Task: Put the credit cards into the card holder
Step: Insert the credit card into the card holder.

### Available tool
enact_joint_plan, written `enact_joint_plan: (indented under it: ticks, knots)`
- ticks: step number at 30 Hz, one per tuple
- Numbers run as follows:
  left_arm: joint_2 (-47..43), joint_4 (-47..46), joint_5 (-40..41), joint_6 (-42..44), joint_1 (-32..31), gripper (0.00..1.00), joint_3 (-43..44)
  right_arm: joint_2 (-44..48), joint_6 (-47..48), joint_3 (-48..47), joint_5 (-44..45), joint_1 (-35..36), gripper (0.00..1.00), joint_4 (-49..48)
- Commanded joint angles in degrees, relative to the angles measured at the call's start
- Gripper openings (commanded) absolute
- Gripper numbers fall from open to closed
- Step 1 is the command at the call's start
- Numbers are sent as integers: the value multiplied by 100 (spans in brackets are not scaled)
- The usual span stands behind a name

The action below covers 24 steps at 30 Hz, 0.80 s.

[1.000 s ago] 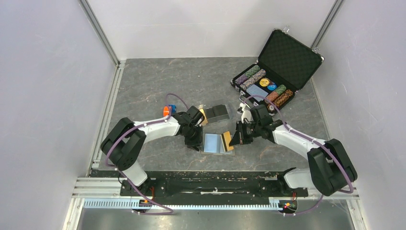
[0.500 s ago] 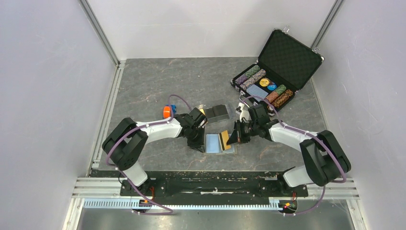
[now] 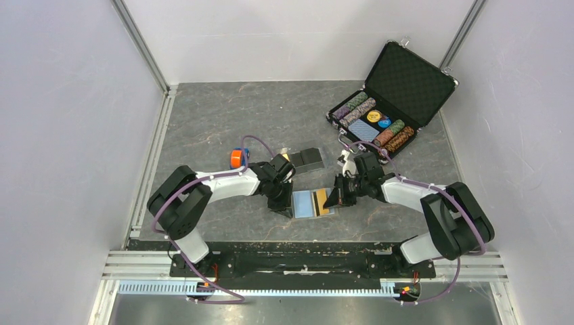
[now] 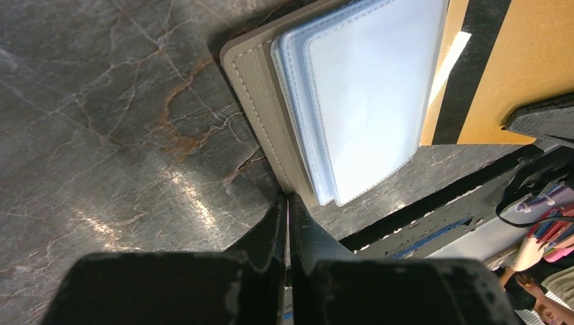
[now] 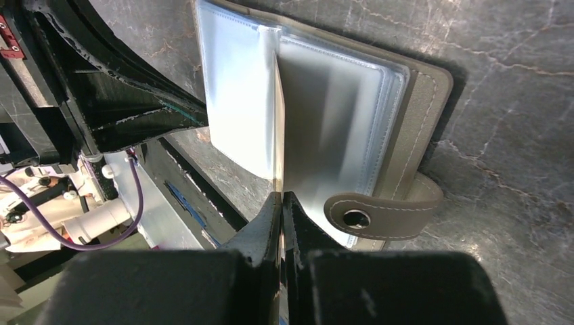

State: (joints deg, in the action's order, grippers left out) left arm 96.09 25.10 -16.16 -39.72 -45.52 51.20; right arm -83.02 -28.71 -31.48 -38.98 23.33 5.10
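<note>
The card holder lies open on the table, grey-taupe outside with pale blue sleeves. My left gripper is shut on the edge of its left cover, fingertips together. My right gripper is shut on the orange-tan card, which has a black stripe. The card lies over the holder's right half. In the right wrist view it shows edge-on, standing among the sleeves, beside the snap strap. Black cards lie behind the holder.
An open black poker-chip case with chips and a blue deck stands at the back right. A small orange and blue object sits left of the left wrist. The table's front rail runs just below the holder.
My right gripper has moved down with the orange card, which went from tilted up to lying over the holder. My left gripper and the holder shifted slightly right.
</note>
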Motion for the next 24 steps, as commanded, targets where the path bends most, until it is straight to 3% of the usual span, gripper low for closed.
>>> enact_joint_plan:
  ticks: [1,24]
  knots:
    - [188,-58,-1,-194,-80,6,91,-85,-45,65,-95,-40,0,-346]
    - [414,89,25,-108,-186,5,282,-446,-175,119,-594,-31,0,-765]
